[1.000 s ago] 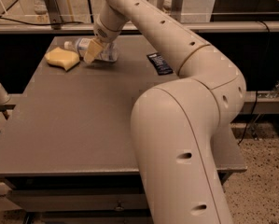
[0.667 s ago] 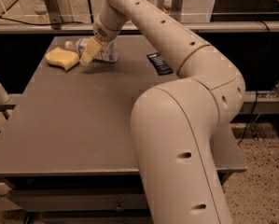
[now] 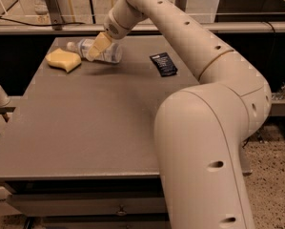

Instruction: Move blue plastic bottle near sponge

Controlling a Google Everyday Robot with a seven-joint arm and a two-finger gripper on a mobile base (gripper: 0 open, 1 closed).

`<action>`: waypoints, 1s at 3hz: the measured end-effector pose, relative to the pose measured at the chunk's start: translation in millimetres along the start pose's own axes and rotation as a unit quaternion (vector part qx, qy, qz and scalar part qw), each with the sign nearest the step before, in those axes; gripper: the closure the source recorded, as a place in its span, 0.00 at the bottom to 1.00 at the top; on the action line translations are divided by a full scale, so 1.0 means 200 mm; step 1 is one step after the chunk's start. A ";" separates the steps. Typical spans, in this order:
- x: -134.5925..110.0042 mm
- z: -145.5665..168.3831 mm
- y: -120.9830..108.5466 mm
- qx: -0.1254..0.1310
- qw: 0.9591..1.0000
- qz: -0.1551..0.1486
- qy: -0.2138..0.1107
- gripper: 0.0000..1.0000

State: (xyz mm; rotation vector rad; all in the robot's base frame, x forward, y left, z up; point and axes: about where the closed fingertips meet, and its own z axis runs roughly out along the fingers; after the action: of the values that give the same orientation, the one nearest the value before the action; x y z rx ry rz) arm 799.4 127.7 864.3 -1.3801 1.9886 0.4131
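One bottle [image 3: 111, 54] is laid on its side far back on the tabletop [image 3: 94, 118], just beside the sponge [image 3: 63, 60]; the pincer [image 3: 93, 54] is held over it; it holds nothing; whether it is open or closed cannot be told.

Dim, warm, even indoor light on a grey table [image 3: 85, 128]. The pale arm [image 3: 213, 142] is the brightest surface, darker on its underside. The gripper [image 3: 98, 46], far left at the bottle [image 3: 112, 54], throws only a faint, soft shadow. Background dark.
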 end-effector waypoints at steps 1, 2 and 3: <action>0.06 -0.16 -0.06 0.022 0.999 0.000 -0.045 0.00; 0.18 -0.34 -0.09 0.053 0.996 0.008 -0.071 0.00; 0.36 -0.53 -0.15 0.091 0.991 0.023 -0.093 0.00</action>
State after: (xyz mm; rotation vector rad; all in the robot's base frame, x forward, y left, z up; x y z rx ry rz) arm 774.4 2.2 894.2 -1.1429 1.8589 0.3561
